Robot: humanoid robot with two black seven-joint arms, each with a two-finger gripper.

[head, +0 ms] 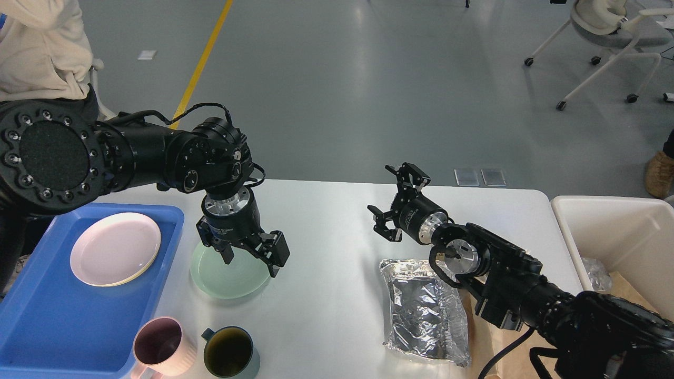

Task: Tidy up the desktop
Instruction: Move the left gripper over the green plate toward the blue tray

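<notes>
Head view of 2 black arms. The left arm enters from the left edge, its large round joint nearest the edge, then bends so the wrist points downward; the left gripper [251,258] hangs with its 2 fingers spread apart, tips directed down. The right arm rises from the lower right corner toward the centre; the right gripper [396,202] points up and left, its 2 fingers likewise parted.

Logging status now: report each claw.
Left claw: open, empty, over the green plate.
Right claw: open, empty.
</notes>
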